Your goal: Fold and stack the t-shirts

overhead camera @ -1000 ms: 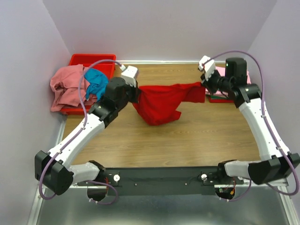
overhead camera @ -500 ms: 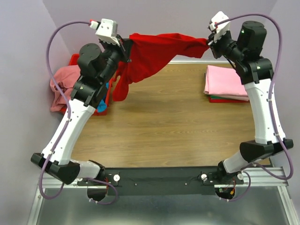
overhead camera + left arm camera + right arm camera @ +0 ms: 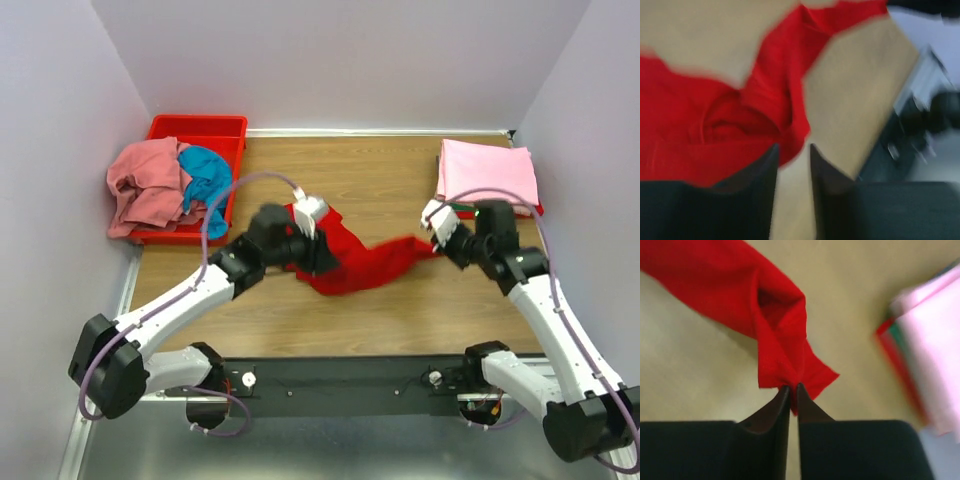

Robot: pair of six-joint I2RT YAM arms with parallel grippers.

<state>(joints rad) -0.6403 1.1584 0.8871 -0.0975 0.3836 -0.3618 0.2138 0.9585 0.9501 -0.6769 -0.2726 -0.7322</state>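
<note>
With the red shirt (image 3: 360,265) lying bunched on the counter (image 3: 400,320), the right tool (image 3: 793,386) is pinching its corner while the left tool (image 3: 792,148) is letting go of the cloth, risking a lopsided, wrinkled spread.

The red t-shirt (image 3: 360,262) is being seen as soft, matt, creased cloth; the folded pink t-shirt (image 3: 487,172) as smoother matt cloth; the table (image 3: 400,320) is being shown as faintly sheened wood grain; the bin (image 3: 198,124) as glossy plastic; the arm shells (image 3: 552,320) as smooth white plastic.
</note>
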